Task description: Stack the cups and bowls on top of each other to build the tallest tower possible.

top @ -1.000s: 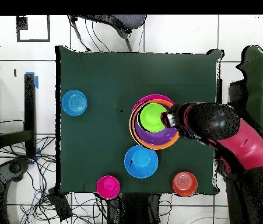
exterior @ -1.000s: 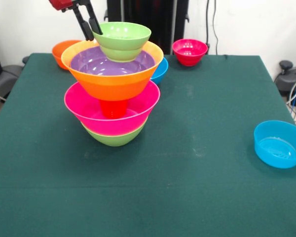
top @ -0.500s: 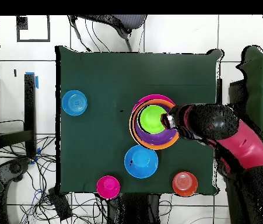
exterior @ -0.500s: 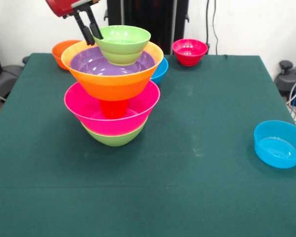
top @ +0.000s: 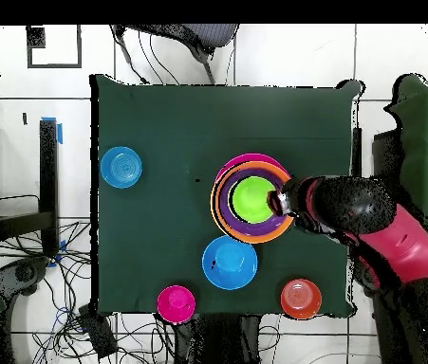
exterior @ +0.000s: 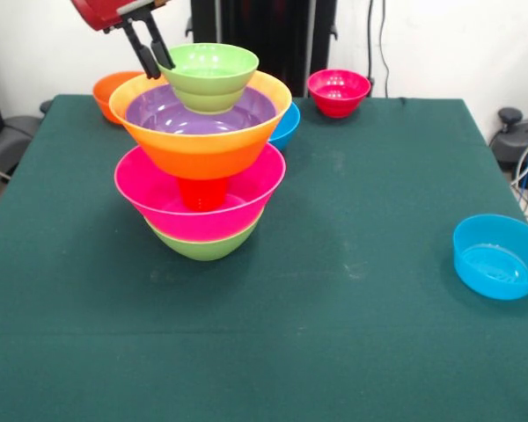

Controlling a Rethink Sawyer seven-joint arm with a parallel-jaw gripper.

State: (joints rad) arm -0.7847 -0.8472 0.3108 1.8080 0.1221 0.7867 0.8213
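Placing a small green bowl (exterior: 209, 76) atop the tower (exterior: 200, 163): this reads as the step in hand.

- Gripper (exterior: 153, 54): jaws clamped on the near-robot rim of the small green bowl, one finger inside, one outside. The bowl sits level in or just over the purple bowl (exterior: 172, 112); contact cannot be told.
- Tower, from the surface (exterior: 334, 290) up: medium green bowl (exterior: 207, 246), large pink bowl (exterior: 158, 195), red cup (exterior: 202, 192) standing mouth-down in the pink bowl, large orange bowl (exterior: 202, 151) resting on the cup, purple bowl nested in it, small green bowl on top.
- Loose items: small orange bowl (exterior: 106, 88) and small red bowl (exterior: 338, 91) at the far edge in the front view; blue bowl (exterior: 287, 126) behind the tower, partly hidden; a second blue bowl (exterior: 498, 256) alone near the right edge.

Next move, judged: settle the green bowl centred, part the jaws, lift straight clear. Risk: the upper half balances on one narrow cup, so any sideways nudge could tip it.
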